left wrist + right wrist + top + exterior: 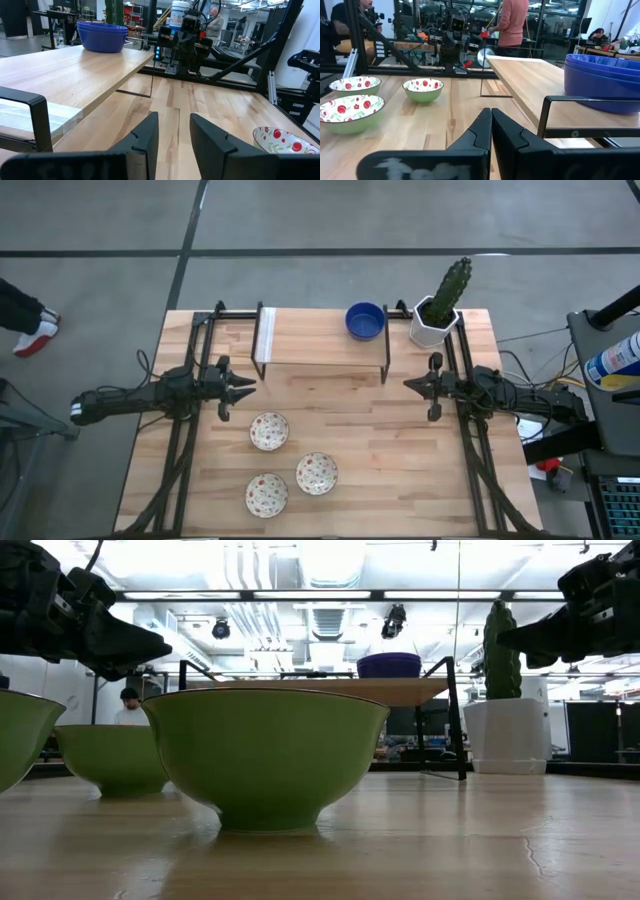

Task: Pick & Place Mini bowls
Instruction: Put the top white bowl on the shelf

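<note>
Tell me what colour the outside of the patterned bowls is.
Green outside; the patterned bowls are cream inside with red and green speckles. The right wrist view shows both surfaces best.

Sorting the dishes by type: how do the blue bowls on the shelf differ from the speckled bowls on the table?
The blue bowls are plain deep blue and nested in one stack on the raised wooden shelf. The speckled bowls are cream inside with red spots, green outside, and sit apart on the table. All are small, round and upright.

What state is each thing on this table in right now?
Speckled bowls: three, upright on the tabletop, apart.
Blue bowls: stacked upright on the raised shelf.
Cactus pot: upright, beside the shelf.
Left gripper: slightly open, empty, hovering.
Right gripper: shut, empty, hovering.
</note>
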You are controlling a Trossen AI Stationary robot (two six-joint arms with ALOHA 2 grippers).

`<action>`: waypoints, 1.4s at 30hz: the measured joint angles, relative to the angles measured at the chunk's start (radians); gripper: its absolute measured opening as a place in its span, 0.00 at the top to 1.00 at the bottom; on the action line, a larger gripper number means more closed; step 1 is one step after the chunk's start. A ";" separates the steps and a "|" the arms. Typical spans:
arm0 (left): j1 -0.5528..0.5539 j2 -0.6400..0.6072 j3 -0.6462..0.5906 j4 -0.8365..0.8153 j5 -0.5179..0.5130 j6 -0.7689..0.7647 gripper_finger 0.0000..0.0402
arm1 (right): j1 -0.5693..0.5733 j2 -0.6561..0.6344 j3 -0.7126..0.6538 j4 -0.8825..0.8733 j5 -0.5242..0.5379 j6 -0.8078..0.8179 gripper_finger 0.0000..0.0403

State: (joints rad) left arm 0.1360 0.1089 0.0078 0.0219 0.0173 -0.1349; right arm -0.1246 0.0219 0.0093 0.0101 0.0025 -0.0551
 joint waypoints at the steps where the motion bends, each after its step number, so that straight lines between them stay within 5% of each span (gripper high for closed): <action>1: 0.000 0.000 0.000 0.000 0.000 0.000 0.74 | 0.000 0.000 0.000 0.000 0.000 0.000 0.98; 18: 0.000 0.000 0.000 0.000 -0.002 0.028 0.74 | 0.000 0.000 0.000 0.000 -0.001 -0.001 0.98; 22: 0.001 0.000 0.000 0.045 -0.123 0.272 0.74 | 0.000 0.000 0.000 0.000 0.000 -0.003 0.98; 27: 0.001 0.001 0.000 0.067 -0.219 0.291 0.74 | 0.000 0.000 0.000 0.000 -0.001 0.000 0.98; 33: -0.003 0.003 0.000 0.147 0.008 -0.128 0.74 | 0.000 0.000 0.001 0.000 -0.001 -0.004 0.98; 42: -0.005 0.006 0.000 0.243 0.074 -0.583 0.74 | 0.000 0.002 0.001 0.000 -0.001 0.000 0.98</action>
State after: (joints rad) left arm 0.1310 0.1154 0.0078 0.2647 0.0910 -0.7183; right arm -0.1246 0.0235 0.0101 0.0101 0.0017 -0.0551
